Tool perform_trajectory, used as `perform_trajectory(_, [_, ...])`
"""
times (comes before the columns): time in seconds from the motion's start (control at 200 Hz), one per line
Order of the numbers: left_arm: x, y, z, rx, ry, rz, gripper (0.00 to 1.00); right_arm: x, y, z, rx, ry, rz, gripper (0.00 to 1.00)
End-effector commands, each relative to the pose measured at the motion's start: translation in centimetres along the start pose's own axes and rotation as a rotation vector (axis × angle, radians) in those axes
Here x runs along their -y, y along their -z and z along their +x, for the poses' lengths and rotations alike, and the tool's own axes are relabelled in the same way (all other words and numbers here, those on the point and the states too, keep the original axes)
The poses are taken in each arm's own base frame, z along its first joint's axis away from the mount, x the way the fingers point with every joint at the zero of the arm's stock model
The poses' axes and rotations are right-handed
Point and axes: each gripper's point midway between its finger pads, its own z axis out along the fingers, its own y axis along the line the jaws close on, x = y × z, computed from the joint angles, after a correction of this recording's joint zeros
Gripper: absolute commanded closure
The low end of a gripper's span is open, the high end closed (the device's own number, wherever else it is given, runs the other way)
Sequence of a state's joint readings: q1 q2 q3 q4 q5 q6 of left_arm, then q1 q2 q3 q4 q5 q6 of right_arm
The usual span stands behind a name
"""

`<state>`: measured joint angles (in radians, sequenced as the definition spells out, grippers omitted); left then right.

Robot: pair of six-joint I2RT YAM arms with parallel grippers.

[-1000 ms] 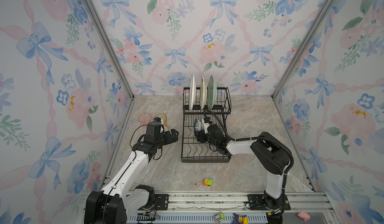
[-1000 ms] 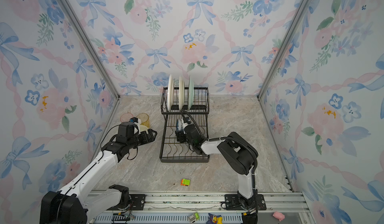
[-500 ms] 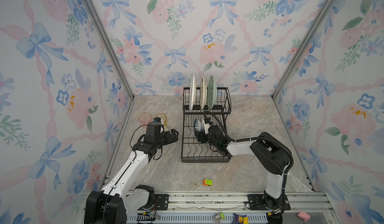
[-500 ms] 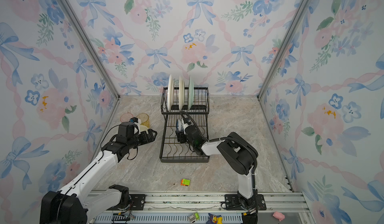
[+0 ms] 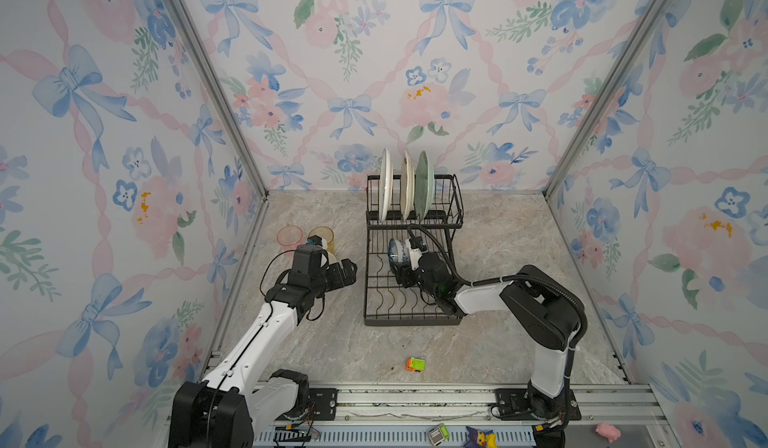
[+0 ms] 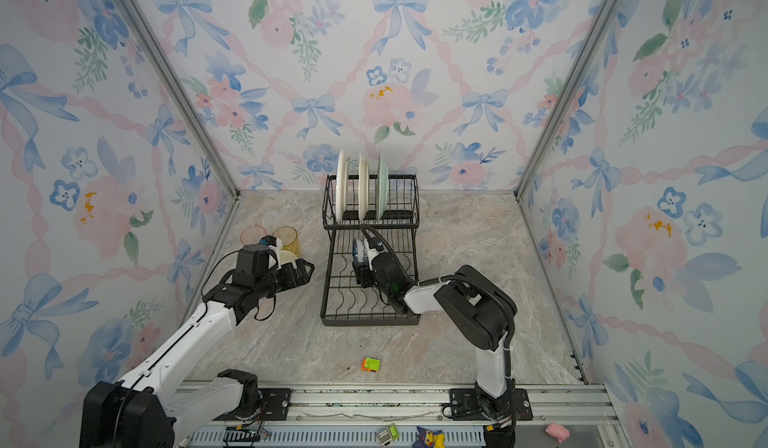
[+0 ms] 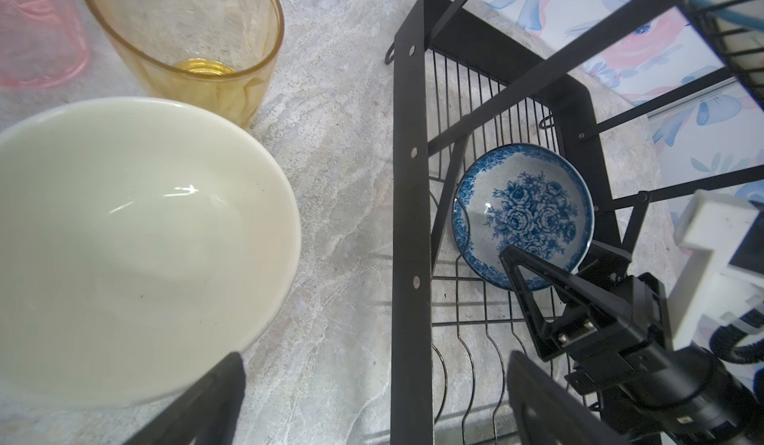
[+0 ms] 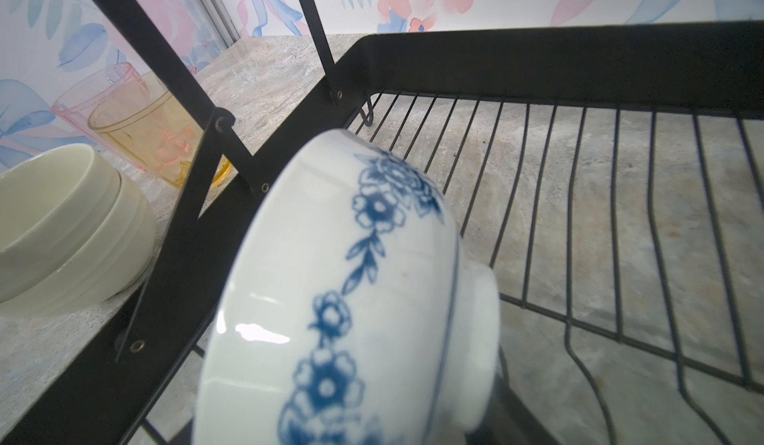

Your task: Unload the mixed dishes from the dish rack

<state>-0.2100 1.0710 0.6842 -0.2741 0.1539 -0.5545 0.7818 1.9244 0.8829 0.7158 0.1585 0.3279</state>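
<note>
The black wire dish rack (image 5: pixel 411 321) holds three upright plates in its upper basket: white (image 5: pixel 385 184), cream (image 5: pixel 407 186) and pale green (image 5: pixel 424 184). A blue-patterned bowl (image 5: pixel 395 253) stands on edge in the lower tray. My right gripper (image 5: pixel 404 269) is part open around it, with one finger (image 7: pixel 533 290) on the bowl's inner face and the other by its foot. The bowl (image 8: pixel 351 298) fills the right wrist view. My left gripper (image 5: pixel 351 267) hangs open and empty beside the rack, next to the white bowl (image 7: pixel 124 236), amber tumbler (image 5: pixel 321 233) and pink tumbler (image 5: pixel 289 236) on the table.
A small orange-green toy block (image 5: pixel 415 364) lies on the marble table near the front rail. The rack's upper basket overhangs the back of the lower tray. Flowered walls close in the table on three sides.
The right gripper has crept slightly further onto the blue-patterned bowl. The bowl and the left arm have not moved.
</note>
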Motion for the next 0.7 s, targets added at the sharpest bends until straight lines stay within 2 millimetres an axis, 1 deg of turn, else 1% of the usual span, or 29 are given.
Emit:
perform_trajectory(0.0, [-0.2, -0.2, 0.3, -0.002, -0.007, -0.009, 0.02, 1.2, 0.7, 0.8, -0.009, 0.002, 0.05, 0.33])
perform_trajectory(0.205, [-0.2, -0.3, 0.3, -0.004, -0.009, -0.01, 0.02, 1.6, 0.6, 1.3, -0.017, 0.005, 0.064, 0.33])
perform_trajectory(0.445, [-0.2, -0.4, 0.3, -0.008, -0.011, -0.013, 0.02, 1.5, 0.2, 2.2, -0.038, -0.01, 0.059, 0.33])
perform_trajectory(0.695, [-0.4, -0.6, 0.4, -0.014, -0.013, -0.02, 0.02, 1.6, 0.2, 2.2, -0.033, -0.013, 0.063, 0.34])
